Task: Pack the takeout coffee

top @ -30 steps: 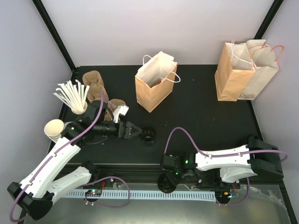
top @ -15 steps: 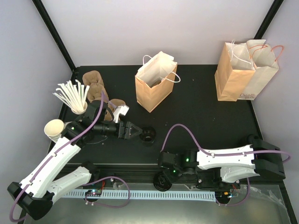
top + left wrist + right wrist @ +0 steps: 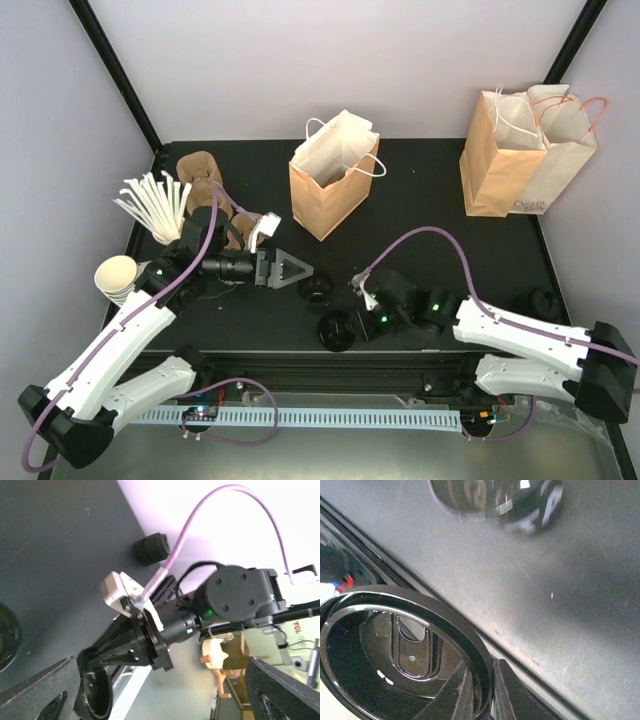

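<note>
So the big change: the right arm swung in from off the near edge and now sits over the bench, right pincer clenched on the rim of a loose black lid. The wrist view shows the fingers pinching that rim. The left pincer only nudged a bit and is released, jaws spread wide, just beside the takeout coffee, which stands on the bench between the two arms with nothing gripping it.

My read is that the coffee isn't being packed yet. Room-wise, both pincers crowd the cup and the loose lid is near the front edge. There's bare bench between the coffee and the open paper bag, while the straws and cup carriers are off to the left
</note>
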Controlling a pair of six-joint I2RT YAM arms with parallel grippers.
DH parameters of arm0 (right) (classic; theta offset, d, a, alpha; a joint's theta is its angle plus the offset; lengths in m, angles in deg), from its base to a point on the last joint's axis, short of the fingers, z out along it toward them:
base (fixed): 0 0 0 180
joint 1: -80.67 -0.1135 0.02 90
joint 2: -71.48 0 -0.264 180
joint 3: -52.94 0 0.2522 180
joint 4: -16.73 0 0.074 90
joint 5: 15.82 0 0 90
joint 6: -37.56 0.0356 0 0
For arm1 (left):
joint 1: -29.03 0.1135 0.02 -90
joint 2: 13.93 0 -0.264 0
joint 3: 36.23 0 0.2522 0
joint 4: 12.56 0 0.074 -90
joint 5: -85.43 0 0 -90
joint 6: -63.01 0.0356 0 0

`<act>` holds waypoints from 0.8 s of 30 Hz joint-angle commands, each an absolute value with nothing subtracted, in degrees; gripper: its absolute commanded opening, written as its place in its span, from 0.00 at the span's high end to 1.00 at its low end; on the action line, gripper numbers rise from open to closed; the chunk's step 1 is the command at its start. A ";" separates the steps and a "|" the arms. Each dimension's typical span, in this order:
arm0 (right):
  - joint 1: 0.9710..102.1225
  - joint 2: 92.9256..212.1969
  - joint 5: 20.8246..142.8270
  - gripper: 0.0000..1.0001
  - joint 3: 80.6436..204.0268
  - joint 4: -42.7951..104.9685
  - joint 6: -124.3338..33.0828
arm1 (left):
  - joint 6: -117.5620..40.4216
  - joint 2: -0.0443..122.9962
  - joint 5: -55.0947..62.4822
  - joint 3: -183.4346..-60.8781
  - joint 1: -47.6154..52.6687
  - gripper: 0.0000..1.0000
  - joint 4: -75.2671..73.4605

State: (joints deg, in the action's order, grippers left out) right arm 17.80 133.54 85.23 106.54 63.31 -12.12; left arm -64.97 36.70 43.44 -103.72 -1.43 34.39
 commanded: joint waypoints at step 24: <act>44.30 135.17 126.57 0.84 112.42 18.21 3.74 | -54.74 26.90 40.21 -104.22 -1.44 0.01 11.41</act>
State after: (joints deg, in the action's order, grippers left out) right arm 42.35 134.83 116.23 110.08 27.29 -3.75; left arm -65.54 32.53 45.91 -103.09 -1.43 20.12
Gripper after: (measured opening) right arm 0.156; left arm 0.986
